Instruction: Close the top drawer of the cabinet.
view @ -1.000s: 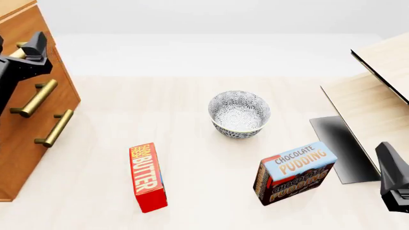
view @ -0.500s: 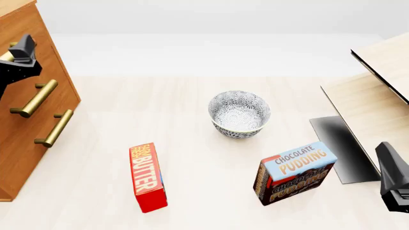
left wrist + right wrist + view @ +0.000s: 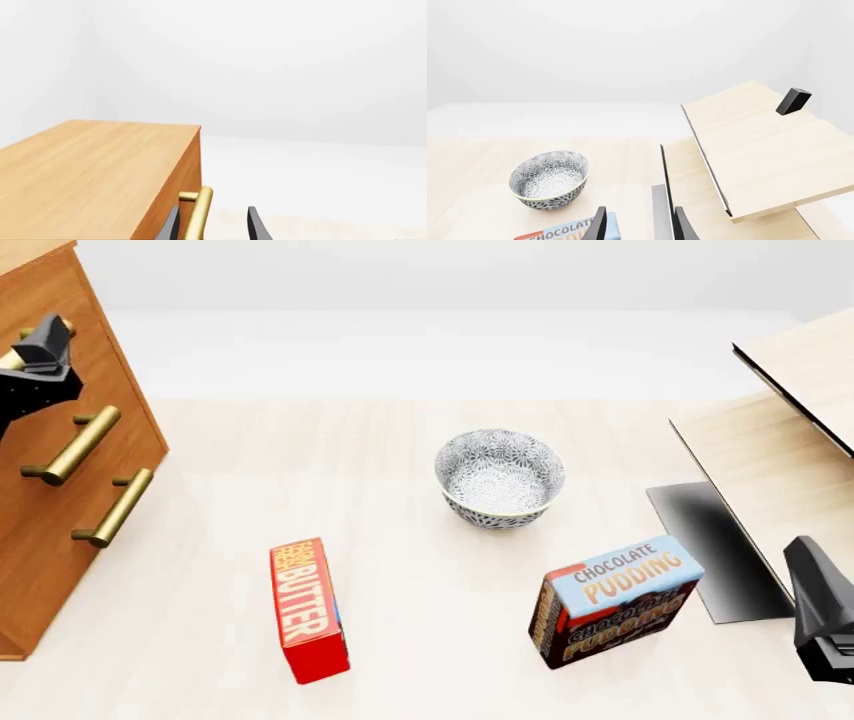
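Note:
The cabinet [image 3: 127, 435] stands at the table's left edge; its top also shows in the left wrist view [image 3: 100, 170]. The top drawer [image 3: 88, 352] has its front level with the cabinet face. My left gripper [image 3: 44, 345] is up against that front and hides most of the brass handle. In the left wrist view the handle [image 3: 199, 210] stands between the two fingers of the gripper [image 3: 213, 222], which are apart and do not pinch it. My right gripper [image 3: 821, 625] is open and empty at the front right [image 3: 639, 227].
The two lower drawer handles [image 3: 74, 445] [image 3: 114, 508] stick out below. A patterned bowl [image 3: 498, 478] sits mid-table, a red butter box [image 3: 308, 608] and a chocolate pudding box [image 3: 614, 600] nearer the front. Pale furniture with a black edge [image 3: 787, 440] fills the right.
Over the last second my left gripper moved left with the top handle until it met the cabinet front. In the last half second it barely moved. The right arm stayed still.

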